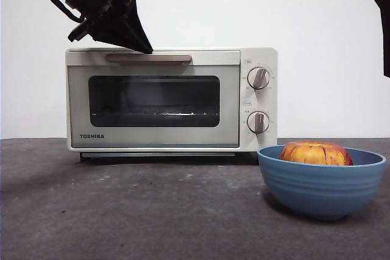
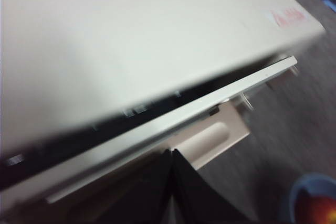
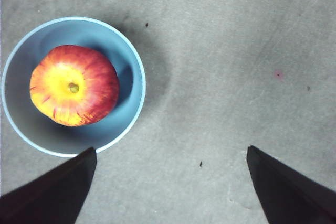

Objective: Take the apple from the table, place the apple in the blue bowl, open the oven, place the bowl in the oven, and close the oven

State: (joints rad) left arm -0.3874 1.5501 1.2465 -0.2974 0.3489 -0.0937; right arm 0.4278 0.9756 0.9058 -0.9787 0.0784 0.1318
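The apple [image 3: 73, 85], red with a yellow dimpled top, lies in the blue bowl [image 3: 128, 64] on the table [image 1: 152, 211]. In the front view the bowl [image 1: 321, 190] stands at the right, in front of the oven's knob side, and the apple [image 1: 315, 153] shows above its rim. The oven [image 1: 170, 98] has its door upright. My left gripper [image 2: 172, 153] is shut with nothing between its jaws, its tip just above the beige handle [image 2: 215, 137]; in the front view the left gripper [image 1: 148, 49] is at the handle [image 1: 149, 58]. My right gripper [image 3: 170, 153] hangs open above bare table beside the bowl.
Two round knobs [image 1: 258, 78] sit on the oven's right panel. The right arm shows only as a black tip [image 1: 381, 4] at the top right corner. A white wall stands behind the oven. A dark seam [image 2: 131, 111] runs between the oven's top and the door's upper edge.
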